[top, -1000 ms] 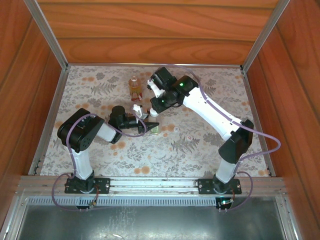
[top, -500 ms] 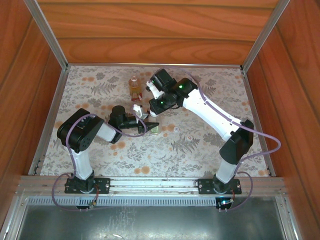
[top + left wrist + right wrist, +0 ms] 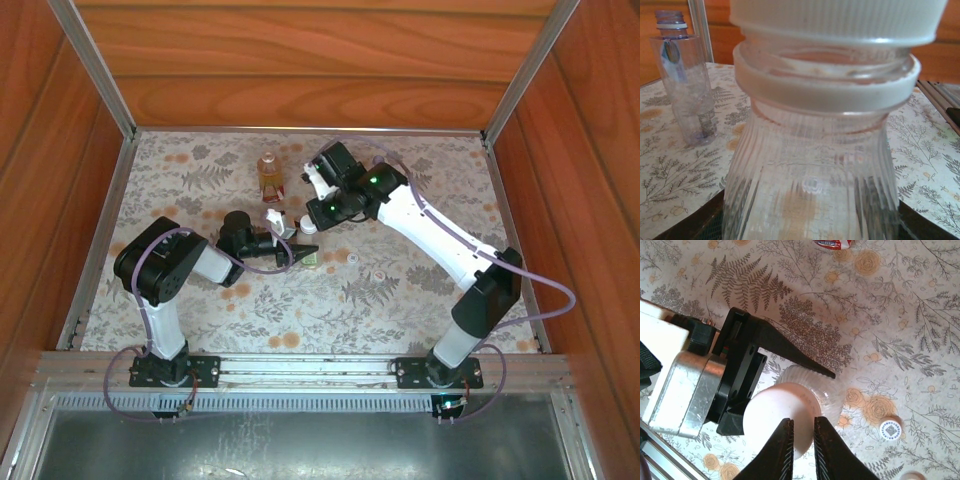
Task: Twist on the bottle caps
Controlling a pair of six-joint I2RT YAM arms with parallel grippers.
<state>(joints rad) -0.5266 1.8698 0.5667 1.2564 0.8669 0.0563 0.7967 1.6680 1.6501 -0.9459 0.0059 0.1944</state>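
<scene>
A ribbed clear bottle (image 3: 810,190) with a green label (image 3: 312,258) stands upright near the table's middle. My left gripper (image 3: 298,255) is shut on its body, one black finger (image 3: 790,350) lying along its side. A wide white cap (image 3: 767,420) sits on the bottle's neck (image 3: 825,80). My right gripper (image 3: 802,421) hangs just over that cap, its jaws shut to a narrow slit with nothing between them. The bluish plain bottle (image 3: 682,85) stands uncapped just behind. The amber bottle (image 3: 268,172) stands farther back. A small loose cap (image 3: 890,429) lies on the cloth to the right.
A floral cloth (image 3: 420,290) covers the table, with wooden walls on three sides. A second small loose cap (image 3: 380,272) lies right of the held bottle. The right arm (image 3: 430,225) reaches in from the right over the middle.
The right arm has shifted slightly to the right above the held bottle and its jaws have closed. The left arm and the bottle have stayed still.
</scene>
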